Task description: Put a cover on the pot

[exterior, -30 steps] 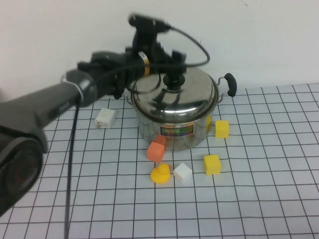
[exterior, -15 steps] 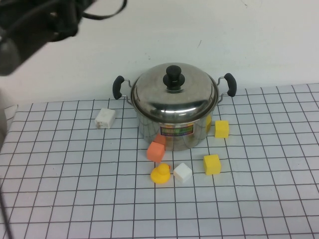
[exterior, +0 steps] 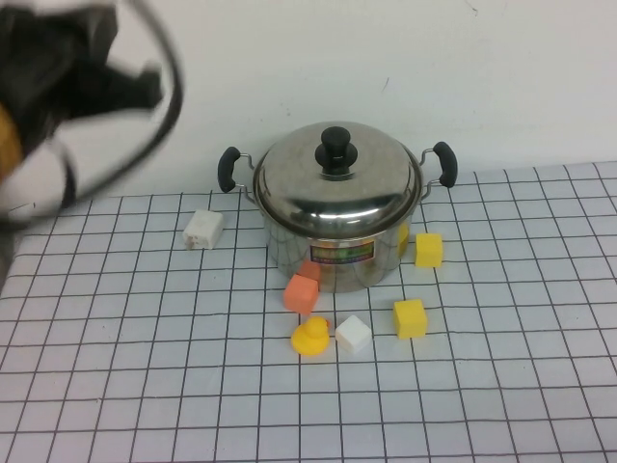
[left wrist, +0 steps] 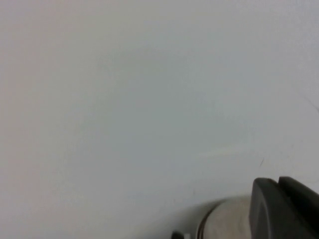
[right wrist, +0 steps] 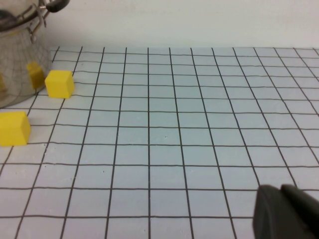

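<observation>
the pot (exterior: pixel 333 236) stands near the back of the tabletop (exterior: pixel 501 386), close to the wall (exterior: pixel 463 77), with its domed lid (exterior: pixel 335 181) seated squarely on the rim and the black knob (exterior: pixel 335 150) upright at the centre. both black side handles show clear of the lid. judged from this, the covering itself looks done; what seems left is only for the arm to pull away and park.

the left pincer (exterior: pixel 67 87) is a dark blur high at the upper left of the high view, well apart from the pot and above the tabletop; whether it is apart or together cannot be told. its wrist view shows mostly bare wall, with a sliver of the pot at the lower edge. the right pincer (right wrist: pixel 286 211) appears only as a dark corner in its own wrist view, low over the grid well to the side of the pot; its state cannot be told either.

the tabletop is a white sheet ruled with a black grid. around the pot lie small blocks: an orange block (exterior: pixel 302 292) just before it, a yellow duck (exterior: pixel 310 337), a white cube (exterior: pixel 353 335), two yellow cubes (exterior: pixel 411 317), and a white block (exterior: pixel 203 229) off to the left. the wall behind is plain white.
</observation>
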Action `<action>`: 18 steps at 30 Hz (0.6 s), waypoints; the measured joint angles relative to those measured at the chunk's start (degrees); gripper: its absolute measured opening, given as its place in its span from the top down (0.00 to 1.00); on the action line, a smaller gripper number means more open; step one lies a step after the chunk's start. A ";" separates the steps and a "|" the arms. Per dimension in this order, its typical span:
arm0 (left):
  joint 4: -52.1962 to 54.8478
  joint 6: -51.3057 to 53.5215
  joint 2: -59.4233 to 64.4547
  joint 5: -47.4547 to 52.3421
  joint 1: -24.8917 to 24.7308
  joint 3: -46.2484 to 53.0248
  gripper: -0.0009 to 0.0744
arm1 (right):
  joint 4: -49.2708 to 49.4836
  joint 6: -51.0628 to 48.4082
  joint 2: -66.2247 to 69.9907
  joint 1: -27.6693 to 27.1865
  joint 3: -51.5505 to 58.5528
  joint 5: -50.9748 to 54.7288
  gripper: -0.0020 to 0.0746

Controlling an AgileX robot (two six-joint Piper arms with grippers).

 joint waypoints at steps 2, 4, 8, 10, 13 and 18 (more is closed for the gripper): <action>0.00 0.00 -4.25 0.09 0.00 5.99 0.99 | 0.00 0.00 0.00 0.00 0.00 0.00 0.96; 0.00 0.00 -8.63 0.09 0.00 12.03 0.99 | 0.00 0.00 0.00 0.00 0.00 0.00 0.96; 0.00 0.00 -16.17 0.09 0.00 21.18 0.99 | 0.00 0.00 0.00 0.00 0.00 0.00 0.96; 0.00 0.00 -19.75 0.09 0.00 24.61 0.99 | 0.00 0.00 0.00 0.00 0.00 0.00 0.96; 0.00 0.00 -24.23 0.09 0.00 27.96 0.99 | 0.00 0.00 0.00 0.00 0.00 0.00 0.96; 0.00 0.00 -28.67 0.23 0.00 31.31 0.99 | 0.00 0.00 0.00 0.00 0.00 0.00 0.96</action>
